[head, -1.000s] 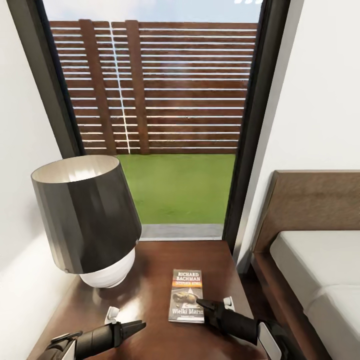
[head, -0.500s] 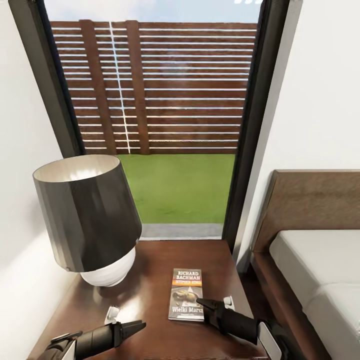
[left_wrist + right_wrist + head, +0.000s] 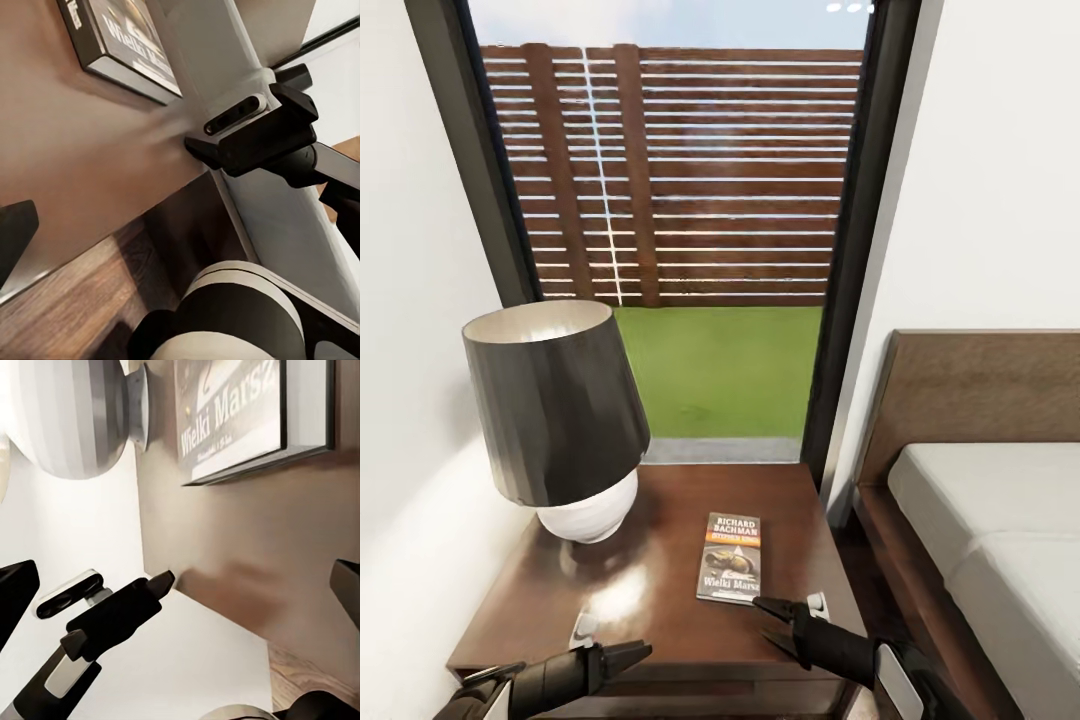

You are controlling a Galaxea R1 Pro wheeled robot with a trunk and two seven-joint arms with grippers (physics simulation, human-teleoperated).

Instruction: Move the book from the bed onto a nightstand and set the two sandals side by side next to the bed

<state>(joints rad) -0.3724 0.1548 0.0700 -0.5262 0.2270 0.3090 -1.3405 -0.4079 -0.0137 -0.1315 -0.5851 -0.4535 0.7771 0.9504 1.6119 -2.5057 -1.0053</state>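
A: Status of the large items?

B: The whole head view has shifted since the earlier frames, so the camera has backed off. The low bed with dark wood frame and grey mattress [image 3: 980,500] stays alongside the dark brown wooden nightstand [image 3: 660,590].

A: The book?

B: The thin dark paperback with orange band [image 3: 730,558] lies flat on the nightstand top, near the black-shaded lamp [image 3: 555,415]. That step reads as complete; the sandals remain.

A: Grippers?

B: The right gripper [image 3: 775,620] is spread open, empty, just short of the book. The left gripper [image 3: 632,653] appears open and empty, though poorly shown.
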